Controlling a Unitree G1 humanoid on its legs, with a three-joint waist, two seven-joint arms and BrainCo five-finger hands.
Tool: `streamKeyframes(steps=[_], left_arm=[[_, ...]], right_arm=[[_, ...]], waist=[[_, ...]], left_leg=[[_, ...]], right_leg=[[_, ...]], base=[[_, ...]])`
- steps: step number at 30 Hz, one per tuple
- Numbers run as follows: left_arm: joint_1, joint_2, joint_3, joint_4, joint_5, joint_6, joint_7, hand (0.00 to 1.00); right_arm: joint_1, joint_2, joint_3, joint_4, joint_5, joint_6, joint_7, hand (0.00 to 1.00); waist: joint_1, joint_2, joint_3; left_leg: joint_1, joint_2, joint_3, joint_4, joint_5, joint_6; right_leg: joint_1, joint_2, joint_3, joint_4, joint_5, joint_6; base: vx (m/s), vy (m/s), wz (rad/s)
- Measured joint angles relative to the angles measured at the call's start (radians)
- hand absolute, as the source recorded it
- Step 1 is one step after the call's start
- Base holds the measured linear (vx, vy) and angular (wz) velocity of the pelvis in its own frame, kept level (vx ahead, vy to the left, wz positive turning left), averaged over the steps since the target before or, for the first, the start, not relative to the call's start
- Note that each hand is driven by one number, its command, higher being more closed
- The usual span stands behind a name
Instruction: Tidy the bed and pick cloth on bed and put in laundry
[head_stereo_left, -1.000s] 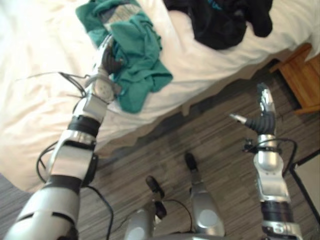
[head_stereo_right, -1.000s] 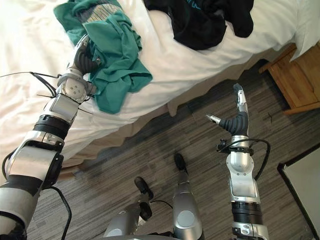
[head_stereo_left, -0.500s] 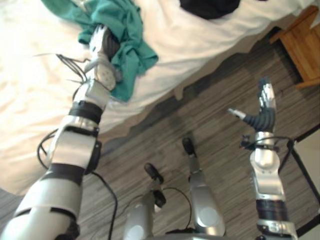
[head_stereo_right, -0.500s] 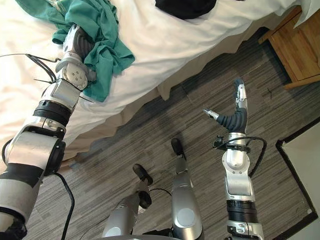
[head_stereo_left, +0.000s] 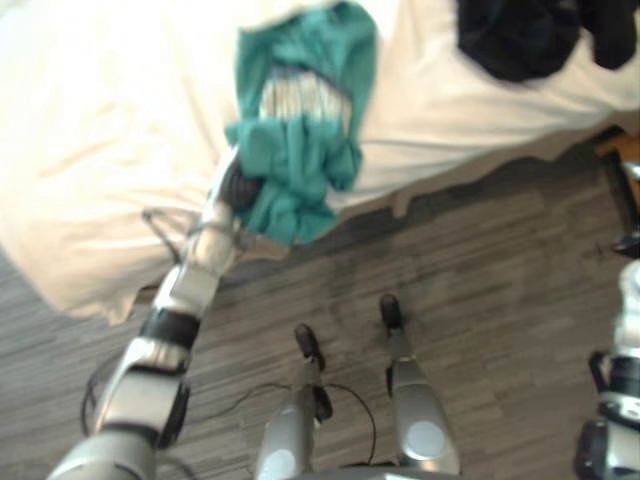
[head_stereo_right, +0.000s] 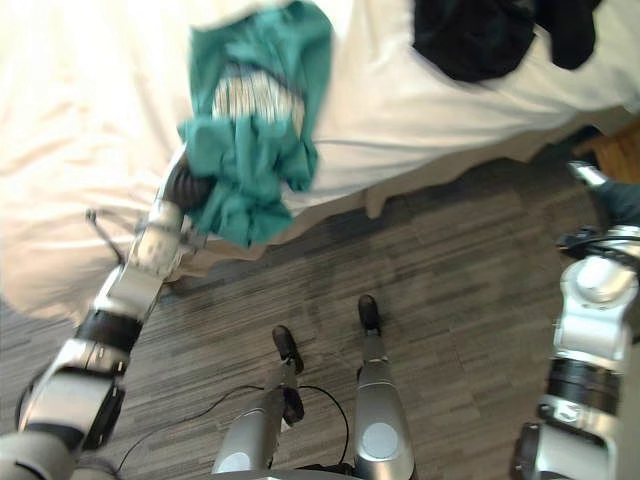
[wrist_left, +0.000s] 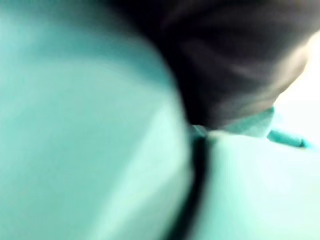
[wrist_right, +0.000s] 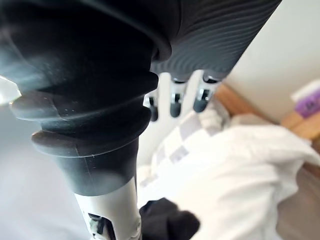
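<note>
A teal cloth (head_stereo_left: 300, 130) is held bunched in my closing left hand at the edge of the white bed (head_stereo_left: 110, 130), its lower part hanging over the side. My left hand (head_stereo_left: 240, 187) is pushed into this cloth from below, its dark cover against the folds. In the left wrist view the teal cloth (wrist_left: 75, 140) presses right up against the hand. A black cloth (head_stereo_left: 525, 35) lies farther along the bed. My right hand (head_stereo_right: 612, 198) hangs over the floor at the far right, away from the bed. Its fingers (wrist_right: 174, 100) are straight and hold nothing.
Grey wood-plank floor (head_stereo_left: 480, 260) runs along the bed's side. A wooden nightstand (head_stereo_left: 625, 145) stands at the far right by the bed. A white crumpled duvet (wrist_right: 240, 165) and the black cloth (wrist_right: 167, 222) show past the right hand.
The camera has shifted. The teal cloth has been drawn to the bed's edge and now hangs over it around my left hand. My right arm has moved out to the right.
</note>
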Motion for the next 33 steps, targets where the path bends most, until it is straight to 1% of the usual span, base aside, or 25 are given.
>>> streamKeyframes(steps=[1, 2, 3, 6, 8, 9, 11, 12, 13, 14, 15, 16, 17, 18, 19, 20, 21, 22, 23, 25, 27, 28, 29, 31, 33], left_arm=[[0.089, -0.009, 0.044, -0.026, -0.040, 0.002, -0.014, 1.00], [0.164, -0.019, 0.082, -0.030, -0.089, 0.007, -0.015, 1.00], [0.251, -0.033, 0.131, -0.030, -0.132, 0.029, -0.015, 1.00], [0.447, -0.095, 0.207, -0.030, -0.247, 0.056, -0.013, 1.00], [0.522, -0.140, 0.213, -0.030, -0.303, 0.059, -0.014, 1.00], [0.549, -0.176, 0.212, -0.028, -0.327, 0.067, -0.021, 1.00], [0.562, -0.213, 0.210, -0.027, -0.361, 0.068, -0.039, 1.00], [0.569, -0.228, 0.200, -0.026, -0.366, 0.068, -0.041, 1.00], [0.580, -0.239, 0.189, -0.027, -0.386, 0.067, -0.048, 1.00], [0.591, -0.247, 0.189, -0.023, -0.397, 0.068, -0.057, 1.00], [0.602, -0.259, 0.173, -0.004, -0.399, 0.072, -0.060, 1.00], [0.625, -0.267, 0.148, 0.007, -0.399, 0.078, -0.063, 1.00], [0.642, -0.273, 0.136, 0.012, -0.398, 0.079, -0.071, 1.00], [0.660, -0.277, 0.120, 0.024, -0.398, 0.082, -0.081, 1.00], [0.669, -0.278, 0.101, 0.043, -0.394, 0.092, -0.086, 1.00], [0.666, -0.278, 0.093, 0.060, -0.393, 0.094, -0.090, 1.00], [0.661, -0.277, 0.089, 0.068, -0.383, 0.101, -0.095, 1.00], [0.644, -0.276, 0.080, 0.083, -0.373, 0.101, -0.102, 1.00], [0.636, -0.276, 0.079, 0.087, -0.373, 0.101, -0.102, 1.00], [0.601, -0.266, 0.078, 0.091, -0.373, 0.100, -0.103, 1.00], [0.582, -0.264, 0.079, 0.094, -0.374, 0.093, -0.102, 1.00], [0.582, -0.264, 0.079, 0.093, -0.374, 0.087, -0.102, 1.00], [0.582, -0.264, 0.082, 0.087, -0.376, 0.083, -0.102, 1.00], [0.582, -0.264, 0.085, 0.080, -0.377, 0.074, -0.102, 1.00], [0.583, -0.266, 0.085, 0.081, -0.377, 0.072, -0.101, 1.00]], right_arm=[[-0.015, -0.050, -0.009, 0.057, -0.003, 0.019, -0.007, 0.00], [-0.045, -0.091, -0.010, 0.113, -0.007, 0.038, -0.011, 0.00], [-0.100, -0.131, -0.006, 0.187, -0.008, 0.057, -0.012, 0.00], [-0.154, -0.225, 0.000, 0.306, 0.003, 0.084, -0.013, 0.00], [-0.156, -0.255, 0.004, 0.327, 0.004, 0.106, -0.010, 0.00], [-0.156, -0.279, 0.006, 0.340, 0.004, 0.118, -0.002, 0.00], [-0.205, -0.304, 0.035, 0.361, 0.003, 0.133, 0.012, 0.00], [-0.274, -0.332, 0.094, 0.391, 0.002, 0.142, 0.014, 0.00], [-0.350, -0.360, 0.165, 0.430, 0.002, 0.137, 0.018, 0.00], [-0.395, -0.362, 0.197, 0.456, 0.002, 0.132, 0.029, 0.00], [-0.430, -0.360, 0.225, 0.475, 0.001, 0.128, 0.042, 0.00], [-0.429, -0.356, 0.233, 0.475, 0.001, 0.127, 0.055, 0.00], [-0.429, -0.355, 0.241, 0.475, 0.001, 0.127, 0.055, 0.00], [-0.429, -0.355, 0.247, 0.476, 0.001, 0.127, 0.055, 0.00], [-0.432, -0.355, 0.258, 0.486, -0.001, 0.134, 0.056, 0.00], [-0.439, -0.355, 0.270, 0.502, -0.003, 0.139, 0.056, 0.00], [-0.458, -0.355, 0.290, 0.529, -0.008, 0.145, 0.059, 0.00], [-0.475, -0.359, 0.308, 0.565, -0.011, 0.145, 0.071, 0.00], [-0.486, -0.359, 0.313, 0.579, -0.011, 0.145, 0.074, 0.00], [-0.520, -0.368, 0.340, 0.616, -0.012, 0.146, 0.076, 0.00], [-0.565, -0.378, 0.371, 0.663, -0.019, 0.146, 0.079, 0.00], [-0.576, -0.384, 0.380, 0.674, -0.020, 0.146, 0.082, 0.00], [-0.597, -0.417, 0.399, 0.689, -0.020, 0.145, 0.092, 0.00], [-0.646, -0.472, 0.420, 0.694, -0.020, 0.144, 0.093, 0.00], [-0.701, -0.501, 0.441, 0.699, -0.021, 0.142, 0.093, 0.00]], waist=[[0.014, 0.007, -0.005], [0.030, 0.019, -0.011], [0.039, 0.027, -0.016], [0.087, 0.027, -0.017], [0.085, 0.028, -0.017], [0.085, 0.027, -0.017], [0.087, 0.026, -0.016], [0.101, 0.025, -0.016], [0.124, 0.024, -0.016], [0.138, 0.022, -0.014], [0.154, 0.015, -0.014], [0.172, 0.004, -0.012], [0.179, -0.009, -0.005], [0.177, -0.026, 0.005], [0.160, -0.044, 0.012], [0.147, -0.052, 0.012], [0.132, -0.063, 0.018], [0.120, -0.071, 0.022], [0.111, -0.071, 0.022], [0.095, -0.071, 0.022], [0.083, -0.070, 0.024], [0.083, -0.069, 0.024], [0.084, -0.067, 0.025], [0.084, -0.052, 0.032], [0.087, -0.039, 0.038]], left_leg=[[-0.002, -0.002, -0.015, -0.002, 0.001, -0.001], [-0.008, -0.001, -0.029, -0.006, 0.000, -0.003], [-0.015, 0.000, -0.035, -0.006, 0.002, -0.006], [-0.008, 0.000, -0.042, -0.006, 0.006, -0.005], [-0.022, -0.003, -0.025, 0.024, 0.004, 0.004], [-0.043, -0.011, -0.026, 0.084, 0.008, 0.013], [-0.063, -0.024, -0.031, 0.125, 0.009, 0.014], [-0.064, -0.026, -0.039, 0.129, 0.008, 0.014], [-0.064, -0.026, -0.038, 0.129, -0.005, 0.033], [-0.064, -0.023, -0.031, 0.131, -0.015, 0.050], [-0.060, -0.023, -0.020, 0.133, -0.018, 0.054], [-0.045, -0.025, -0.001, 0.132, -0.025, 0.062], [-0.031, -0.029, 0.014, 0.132, -0.034, 0.063], [-0.013, -0.040, 0.028, 0.132, -0.044, 0.068], [0.000, -0.048, 0.033, 0.130, -0.052, 0.072], [0.004, -0.053, 0.030, 0.125, -0.051, 0.072], [0.014, -0.056, 0.029, 0.110, -0.045, 0.068], [0.034, -0.057, 0.038, 0.062, -0.017, 0.060], [0.038, -0.057, 0.038, 0.039, -0.004, 0.061], [0.029, -0.058, 0.040, 0.000, 0.027, 0.065], [0.027, -0.063, 0.046, 0.000, 0.035, 0.073], [0.028, -0.064, 0.047, 0.000, 0.035, 0.073], [0.024, -0.069, 0.046, 0.000, 0.035, 0.073], [-0.006, -0.069, 0.033, 0.000, 0.034, 0.070], [-0.037, -0.067, 0.029, -0.001, 0.043, 0.062]], right_leg=[[0.009, -0.002, -0.017, 0.001, -0.017, -0.003], [0.009, -0.001, -0.028, 0.001, -0.019, -0.002], [0.009, 0.000, -0.042, 0.001, -0.020, -0.003], [0.025, -0.001, -0.055, 0.002, -0.023, -0.006], [0.045, -0.012, -0.097, 0.020, -0.046, -0.004], [0.052, -0.028, -0.129, 0.057, -0.069, -0.002], [0.051, -0.047, -0.146, 0.099, -0.089, 0.006], [0.048, -0.054, -0.144, 0.112, -0.095, 0.013], [0.041, -0.053, -0.137, 0.112, -0.096, 0.013], [0.037, -0.049, -0.130, 0.115, -0.095, 0.014], [0.030, -0.051, -0.117, 0.131, -0.099, 0.016], [0.017, -0.058, -0.103, 0.174, -0.124, 0.019], [0.000, -0.066, -0.087, 0.219, -0.147, 0.020], [-0.021, -0.079, -0.066, 0.286, -0.181, 0.028], [-0.040, -0.096, -0.058, 0.346, -0.205, 0.049], [-0.050, -0.102, -0.056, 0.369, -0.212, 0.058], [-0.053, -0.106, -0.054, 0.379, -0.211, 0.057], [-0.048, -0.109, -0.057, 0.346, -0.187, 0.047], [-0.043, -0.105, -0.062, 0.322, -0.174, 0.043], [-0.033, -0.098, -0.070, 0.235, -0.122, 0.045], [0.001, -0.099, -0.080, 0.160, -0.079, 0.046], [0.006, -0.099, -0.085, 0.151, -0.073, 0.046], [0.010, -0.098, -0.094, 0.138, -0.070, 0.043], [-0.002, -0.096, -0.112, 0.118, -0.057, 0.035], [-0.024, -0.093, -0.119, 0.102, -0.049, 0.027]], base=[[-0.05, -0.010, 0.60], [-0.07, -0.002, 0.46], [-0.06, 0.005, 0.29], [-0.02, 0.015, 0.20], [0.00, 0.050, 0.64], [0.03, 0.083, 0.91], [0.03, 0.085, 0.66], [-0.02, 0.071, 0.24], [-0.03, 0.062, 0.01], [-0.04, 0.058, -0.17], [-0.03, 0.053, -0.30], [-0.03, 0.045, -0.35], [0.00, 0.024, -0.39], [0.01, 0.004, -0.27], [0.03, -0.003, -0.13], [0.04, -0.009, -0.02], [0.07, -0.001, -0.14], [0.08, 0.005, -0.17], [0.10, 0.015, -0.17], [0.08, 0.015, -0.07], [0.08, 0.022, -0.06], [0.08, 0.020, -0.01], [0.06, 0.006, 0.08], [0.03, -0.004, 0.16], [0.01, -0.023, 0.10]])
